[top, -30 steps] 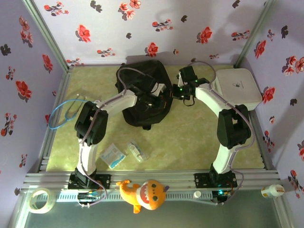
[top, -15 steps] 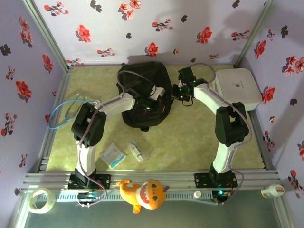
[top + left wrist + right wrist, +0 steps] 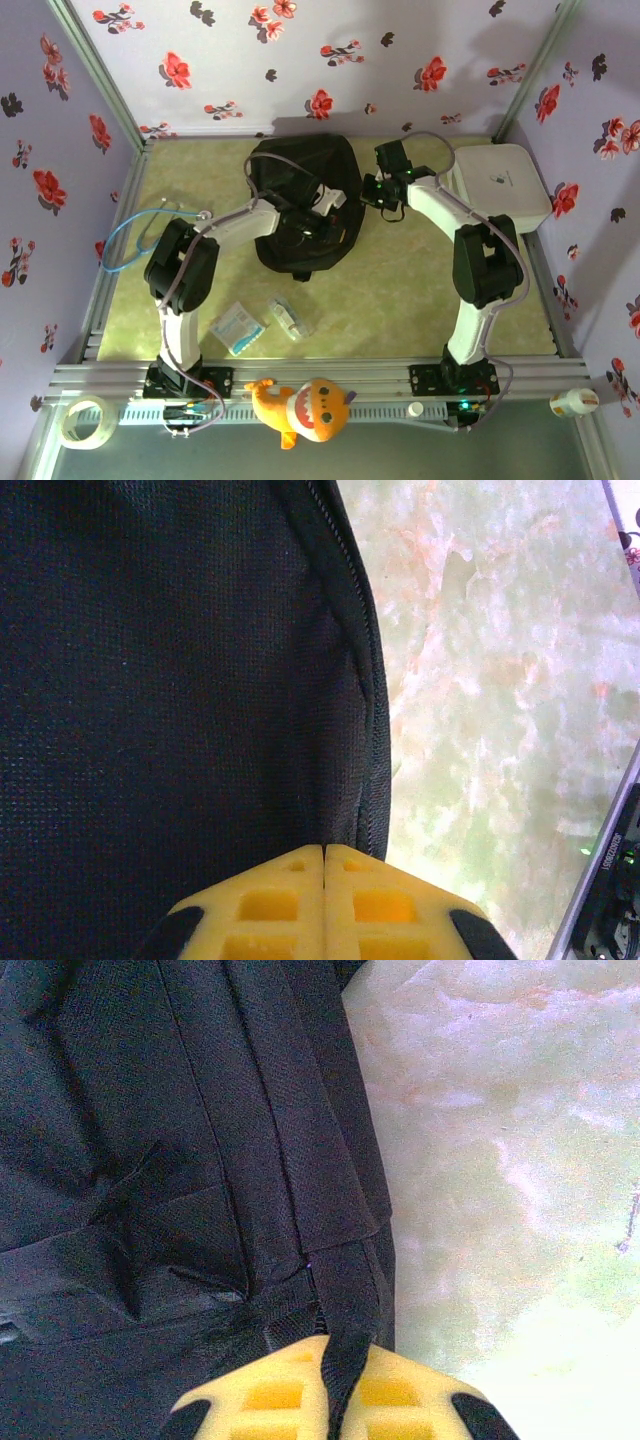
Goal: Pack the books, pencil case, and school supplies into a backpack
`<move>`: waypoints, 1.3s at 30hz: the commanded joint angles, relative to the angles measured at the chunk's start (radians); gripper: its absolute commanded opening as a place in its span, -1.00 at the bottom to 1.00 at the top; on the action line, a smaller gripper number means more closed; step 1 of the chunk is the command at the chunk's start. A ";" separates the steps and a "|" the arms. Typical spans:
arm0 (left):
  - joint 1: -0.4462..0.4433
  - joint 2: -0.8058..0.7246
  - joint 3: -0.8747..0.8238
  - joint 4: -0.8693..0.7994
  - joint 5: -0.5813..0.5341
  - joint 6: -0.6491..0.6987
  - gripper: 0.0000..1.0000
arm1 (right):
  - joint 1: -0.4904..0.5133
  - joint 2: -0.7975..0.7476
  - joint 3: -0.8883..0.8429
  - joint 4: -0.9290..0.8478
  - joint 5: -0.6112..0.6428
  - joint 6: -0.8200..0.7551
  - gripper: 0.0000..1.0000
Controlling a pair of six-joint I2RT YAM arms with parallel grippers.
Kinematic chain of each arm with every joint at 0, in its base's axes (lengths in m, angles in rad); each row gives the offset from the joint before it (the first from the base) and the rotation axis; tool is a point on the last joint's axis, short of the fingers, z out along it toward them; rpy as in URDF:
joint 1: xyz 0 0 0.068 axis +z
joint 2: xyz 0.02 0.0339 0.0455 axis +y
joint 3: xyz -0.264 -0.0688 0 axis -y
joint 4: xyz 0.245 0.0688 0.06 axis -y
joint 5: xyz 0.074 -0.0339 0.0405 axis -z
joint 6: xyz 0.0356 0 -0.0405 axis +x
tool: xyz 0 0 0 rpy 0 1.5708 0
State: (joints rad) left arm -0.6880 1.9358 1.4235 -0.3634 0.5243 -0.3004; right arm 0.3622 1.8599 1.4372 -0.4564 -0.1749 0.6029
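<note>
Backpack strap (image 3: 340, 1300) sits pinched in closed right gripper (image 3: 335, 1360).

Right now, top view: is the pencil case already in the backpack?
No, the pencil case lies on the table beside the pale packet, apart from the backpack.

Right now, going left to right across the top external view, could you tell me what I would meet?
Blue cable loop → black backpack → white box → small white bottle.
</note>
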 commanded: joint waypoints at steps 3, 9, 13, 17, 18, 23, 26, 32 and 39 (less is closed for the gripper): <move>-0.025 -0.079 0.000 -0.093 0.089 0.011 -0.86 | -0.015 -0.156 -0.118 0.035 0.097 -0.001 -1.00; -0.050 -0.118 0.052 -0.152 0.064 0.043 0.05 | -0.035 -0.293 -0.271 -0.040 0.200 -0.001 -1.00; -0.035 -0.157 0.087 -0.153 -0.092 0.016 0.28 | -0.067 -0.341 -0.310 -0.066 0.234 0.003 -0.65; 0.001 -0.145 0.144 -0.160 -0.266 -0.035 0.34 | -0.070 -0.382 -0.310 -0.013 0.189 -0.037 0.21; 0.006 -0.132 0.162 -0.166 -0.299 -0.037 0.34 | -0.071 -0.384 -0.311 0.004 0.187 -0.050 0.30; 0.015 -0.007 0.342 -0.238 -0.391 -0.099 0.31 | -0.097 -0.333 -0.280 0.042 0.198 -0.048 0.53; 0.017 0.076 0.443 -0.264 -0.406 -0.141 0.26 | -0.128 -0.283 -0.274 0.101 0.108 -0.025 0.56; 0.011 0.209 0.592 -0.261 -0.352 -0.189 0.02 | -0.179 -0.161 -0.229 0.193 -0.049 0.018 0.56; -0.019 0.334 0.727 -0.263 -0.321 -0.030 -0.14 | -0.204 -0.015 -0.160 0.192 -0.181 0.031 0.45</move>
State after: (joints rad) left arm -0.6903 2.2326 2.0754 -0.6079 0.1722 -0.4252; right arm 0.1642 1.8042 1.2343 -0.2821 -0.2592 0.6220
